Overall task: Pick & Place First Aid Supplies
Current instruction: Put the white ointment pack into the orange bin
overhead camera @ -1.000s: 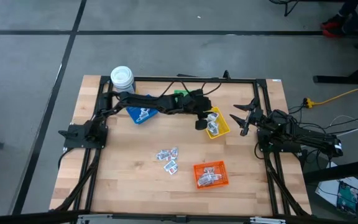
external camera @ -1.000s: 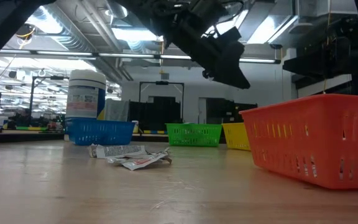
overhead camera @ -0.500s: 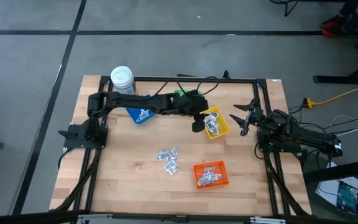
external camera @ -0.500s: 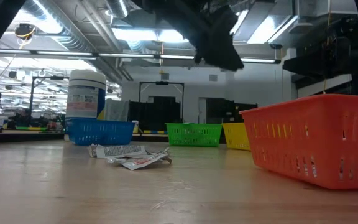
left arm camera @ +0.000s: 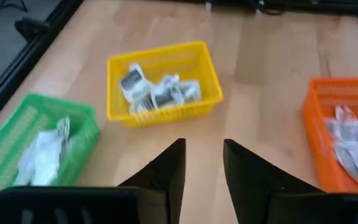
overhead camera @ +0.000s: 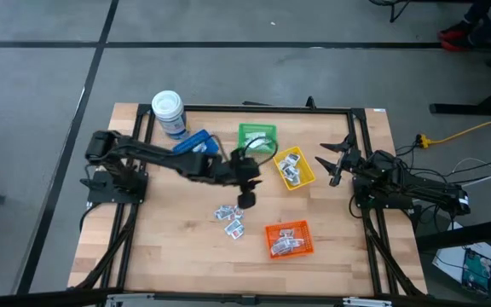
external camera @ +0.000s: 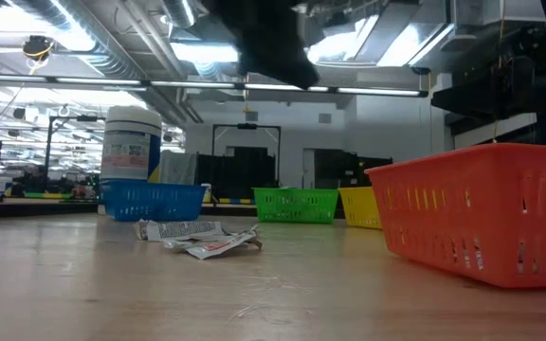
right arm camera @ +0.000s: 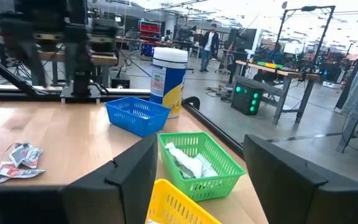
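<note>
At table centre, high view, entries run left to right.

1. Left gripper (overhead camera: 247, 201): hangs above the wood at the end of the left arm, which reaches in from the table's left edge. In the left wrist view its two fingers (left arm camera: 166, 174) stand parted with bare wood between them, nothing held.

2. Loose first aid packets (overhead camera: 230, 218): a small scatter of white and grey packets flat on the table, just beside the left gripper at about its 7 o'clock. In the low view the packets form a crumpled low heap on the wood. The scatter's long axis runs roughly from 11 o'clock to 5 o'clock, and the near side lies almost under the fingers.

3. Green bin (overhead camera: 257, 136), at 12 o'clock of the left gripper, holds white packets.

4. Yellow bin (overhead camera: 295, 168), at about 2 o'clock, holds more.

5. Orange bin (overhead camera: 289, 239), at about 4 o'clock, also part filled.

6. Right gripper (overhead camera: 332, 163): waits by the table's right edge, its fingers spread wide and empty in the right wrist view.

Judgement: the left arm is far the nearer to the loose packets. The coming pick turns on a short shift toward 7 o'clock and a descent.
</note>
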Motion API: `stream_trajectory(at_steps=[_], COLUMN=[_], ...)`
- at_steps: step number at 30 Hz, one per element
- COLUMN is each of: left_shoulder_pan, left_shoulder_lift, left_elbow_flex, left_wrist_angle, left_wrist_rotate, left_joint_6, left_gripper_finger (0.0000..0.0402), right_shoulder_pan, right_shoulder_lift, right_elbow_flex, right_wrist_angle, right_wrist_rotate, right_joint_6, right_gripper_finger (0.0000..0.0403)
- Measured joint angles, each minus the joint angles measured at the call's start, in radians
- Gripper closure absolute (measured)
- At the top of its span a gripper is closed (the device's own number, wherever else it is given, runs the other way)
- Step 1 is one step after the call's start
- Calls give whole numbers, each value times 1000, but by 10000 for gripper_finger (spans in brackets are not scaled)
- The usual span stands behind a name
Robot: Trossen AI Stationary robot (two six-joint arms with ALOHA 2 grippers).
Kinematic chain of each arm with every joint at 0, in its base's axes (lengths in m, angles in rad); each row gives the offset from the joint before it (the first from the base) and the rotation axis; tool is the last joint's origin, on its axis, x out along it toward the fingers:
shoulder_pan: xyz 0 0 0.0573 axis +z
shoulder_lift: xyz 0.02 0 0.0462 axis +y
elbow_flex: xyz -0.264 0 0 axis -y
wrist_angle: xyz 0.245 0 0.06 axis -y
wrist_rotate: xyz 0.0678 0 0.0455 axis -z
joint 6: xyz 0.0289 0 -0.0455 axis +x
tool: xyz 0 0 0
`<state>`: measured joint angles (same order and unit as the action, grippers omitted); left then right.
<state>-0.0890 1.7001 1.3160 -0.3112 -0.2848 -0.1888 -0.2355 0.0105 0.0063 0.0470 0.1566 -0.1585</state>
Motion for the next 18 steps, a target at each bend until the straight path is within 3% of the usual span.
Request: stream_trajectory(at_steps=[6,12,18], left_shoulder_pan=[-127,-248,-302], left_shoulder_lift=[-70,-61,-25], left_elbow_flex=[-51,-53,-53], left_wrist_angle=[-165,-272,-387], left_wrist_rotate=[-62,-64,-93], left_joint_6=[-160,-283,-375], left_gripper_finger=[309,311,311], right_shoulder_pan=[0,0,0], right_shoulder_lift=[0,0,0], right_elbow_flex=[0,0,0], right_wrist_angle=[0,0,0], right_wrist_rotate=[0,0,0], right_joint_6=[0,0,0], right_gripper_finger=[166,166,166])
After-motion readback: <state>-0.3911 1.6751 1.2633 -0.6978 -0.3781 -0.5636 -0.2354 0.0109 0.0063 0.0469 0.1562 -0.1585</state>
